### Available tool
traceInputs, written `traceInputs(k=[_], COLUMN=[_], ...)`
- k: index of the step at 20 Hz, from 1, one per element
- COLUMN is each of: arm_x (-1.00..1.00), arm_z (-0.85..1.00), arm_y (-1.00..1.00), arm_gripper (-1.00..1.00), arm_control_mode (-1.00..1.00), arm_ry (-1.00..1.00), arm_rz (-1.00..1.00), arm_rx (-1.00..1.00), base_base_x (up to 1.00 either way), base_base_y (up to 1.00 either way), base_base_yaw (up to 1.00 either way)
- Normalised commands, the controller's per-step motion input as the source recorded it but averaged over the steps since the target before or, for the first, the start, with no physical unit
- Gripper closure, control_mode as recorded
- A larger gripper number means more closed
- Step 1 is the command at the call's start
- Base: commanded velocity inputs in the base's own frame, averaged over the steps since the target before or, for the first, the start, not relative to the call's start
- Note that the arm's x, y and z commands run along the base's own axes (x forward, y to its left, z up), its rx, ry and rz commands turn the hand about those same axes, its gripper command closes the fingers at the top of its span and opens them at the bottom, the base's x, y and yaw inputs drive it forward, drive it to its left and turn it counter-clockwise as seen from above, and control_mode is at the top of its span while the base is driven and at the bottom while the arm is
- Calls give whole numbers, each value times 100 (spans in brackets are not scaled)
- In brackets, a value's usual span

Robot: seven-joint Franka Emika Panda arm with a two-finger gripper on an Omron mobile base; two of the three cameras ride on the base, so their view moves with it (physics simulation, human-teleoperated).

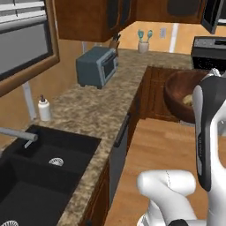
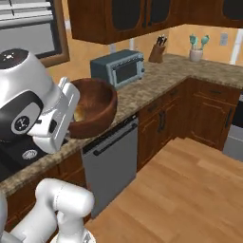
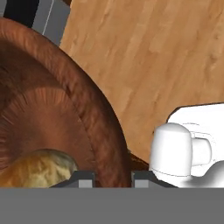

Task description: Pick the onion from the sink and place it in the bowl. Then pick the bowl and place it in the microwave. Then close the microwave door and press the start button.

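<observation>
Gripping bowl [image 3: 65,109] rim, end effector [image 3: 112,178] aloft

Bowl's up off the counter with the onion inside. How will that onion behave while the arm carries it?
The onion is a round bulb lying loose in the bowl, so it will probably roll if the bowl tips. The deep walls should keep it in. The fingers pinch only one rim, so the bowl may sag.

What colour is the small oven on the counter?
The toaster oven is blue-grey with a dark window; the right base view shows it best.
</observation>
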Motion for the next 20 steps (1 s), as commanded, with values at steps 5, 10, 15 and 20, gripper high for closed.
traceInputs(k=[5, 10, 15, 20], arm_x=[0, 0, 0, 0], arm_z=[0, 0, 0, 0], arm_y=[0, 0, 0, 0], arm_gripper=[100, 100, 100, 100], arm_control_mode=[100, 100, 100, 100], arm_ry=[0, 0, 0, 0], arm_rz=[0, 0, 0, 0], arm_rx=[0, 0, 0, 0], base_base_x=[2, 58, 96, 100], base_base_y=[-62, -100, -100, -94], base_base_yaw=[-81, -40, -12, 3])
